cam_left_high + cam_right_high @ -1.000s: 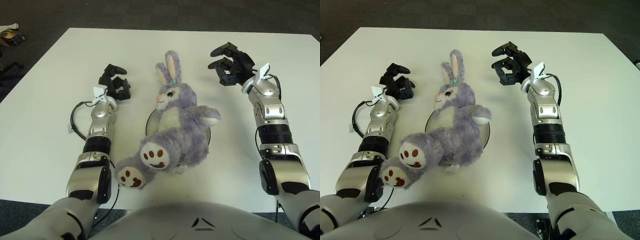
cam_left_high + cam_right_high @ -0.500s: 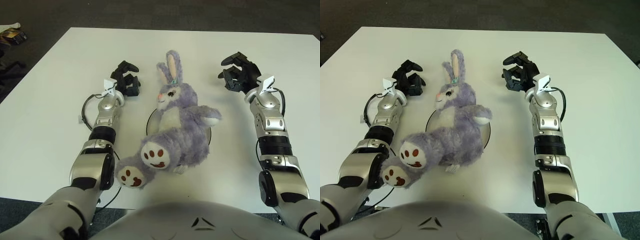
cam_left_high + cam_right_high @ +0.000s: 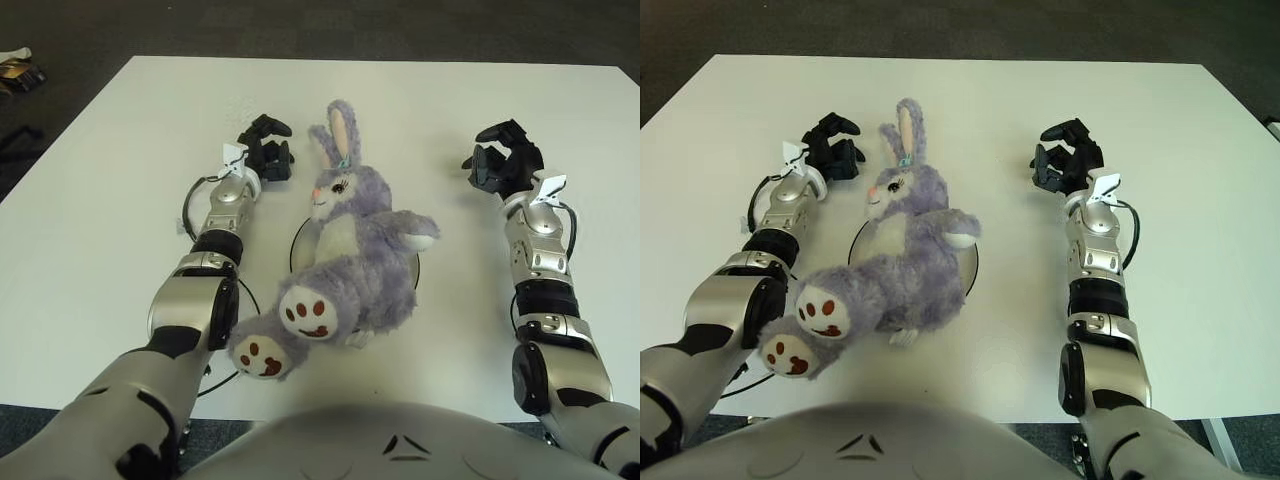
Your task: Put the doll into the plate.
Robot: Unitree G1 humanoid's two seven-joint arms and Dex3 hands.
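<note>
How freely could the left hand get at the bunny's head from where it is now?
Probably yes: the left hand, fingers curled and holding nothing, shows just left of the doll beside its ear, with only bare table between. The right hand is off to the doll's right.

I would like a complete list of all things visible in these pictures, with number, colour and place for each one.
Purple plush rabbit doll: one, purple with white belly and pink ear lining, lying on the plate at table centre, feet toward the robot.
Round white plate with dark rim: one, mostly hidden under the doll.
White square table: one, on a dark floor.
Small object: one, on the floor at far left, too small to identify.
Left hand: one, black, beside the doll's ears, holding nothing.
Right hand: one, black, right of the doll, holding nothing.
</note>
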